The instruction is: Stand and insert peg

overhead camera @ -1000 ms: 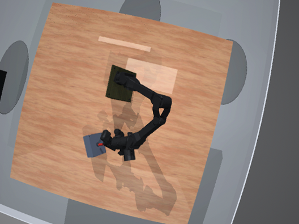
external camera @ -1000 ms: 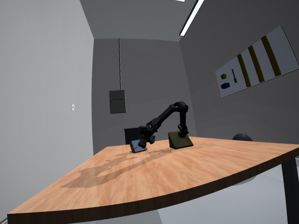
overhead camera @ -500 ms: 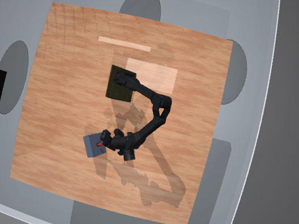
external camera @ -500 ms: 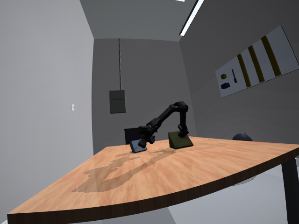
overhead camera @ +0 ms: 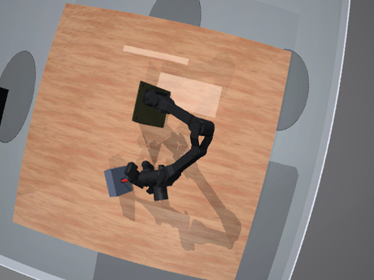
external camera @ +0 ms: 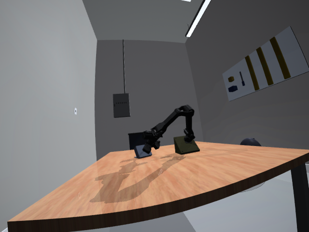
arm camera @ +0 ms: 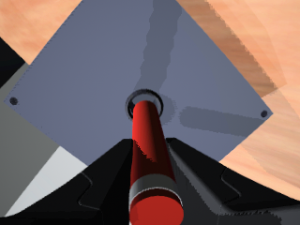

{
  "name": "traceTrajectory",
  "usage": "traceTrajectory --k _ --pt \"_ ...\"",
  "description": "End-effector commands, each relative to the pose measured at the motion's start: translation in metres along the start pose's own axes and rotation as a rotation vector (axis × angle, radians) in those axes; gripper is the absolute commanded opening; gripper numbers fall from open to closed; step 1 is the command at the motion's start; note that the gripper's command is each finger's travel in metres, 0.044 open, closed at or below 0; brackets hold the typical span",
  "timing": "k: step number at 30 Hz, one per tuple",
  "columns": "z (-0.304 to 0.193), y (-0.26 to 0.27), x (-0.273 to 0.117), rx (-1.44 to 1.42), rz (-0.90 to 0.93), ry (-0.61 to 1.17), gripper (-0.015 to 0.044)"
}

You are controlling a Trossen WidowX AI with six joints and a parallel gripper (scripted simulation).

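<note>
The blue-grey sloped panel (overhead camera: 113, 183) (external camera: 142, 152) (arm camera: 84, 89) stands on the table, and its hole (arm camera: 144, 96) shows in the wrist view. My gripper (overhead camera: 130, 179) (arm camera: 148, 148) is shut on the red peg (overhead camera: 124, 181) (arm camera: 149, 133), in front of the panel's face. The peg's white band, which looks grey, is at the end near the wrist camera. The plain end points at the hole and overlaps its lower part in the wrist view. The upper rim shows beyond it. Whether the tip is inside the hole is not clear. In the exterior view the gripper hides the peg.
The arm's base sits on a dark green sloped block (overhead camera: 141, 113) (external camera: 186, 147), off to one side of the panel. The wooden table (overhead camera: 68, 135) (external camera: 174, 174) carries both. The arm's shadow falls across the tabletop and the panel's face. Small dark dots mark the panel's corners.
</note>
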State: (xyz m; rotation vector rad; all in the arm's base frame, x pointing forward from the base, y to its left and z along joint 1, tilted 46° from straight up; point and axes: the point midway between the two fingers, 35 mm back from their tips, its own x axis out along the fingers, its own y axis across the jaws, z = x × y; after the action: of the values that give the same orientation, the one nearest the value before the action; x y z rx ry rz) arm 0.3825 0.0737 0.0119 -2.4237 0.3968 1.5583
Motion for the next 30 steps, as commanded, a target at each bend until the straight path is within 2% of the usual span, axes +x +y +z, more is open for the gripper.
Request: traceTrajectory --k 1,30 --pt "0.002 0.0 0.004 -0.004 0.001 -0.005 0.0" --pt "0.002 -0.002 0.014 -0.004 0.001 -0.005 0.0"
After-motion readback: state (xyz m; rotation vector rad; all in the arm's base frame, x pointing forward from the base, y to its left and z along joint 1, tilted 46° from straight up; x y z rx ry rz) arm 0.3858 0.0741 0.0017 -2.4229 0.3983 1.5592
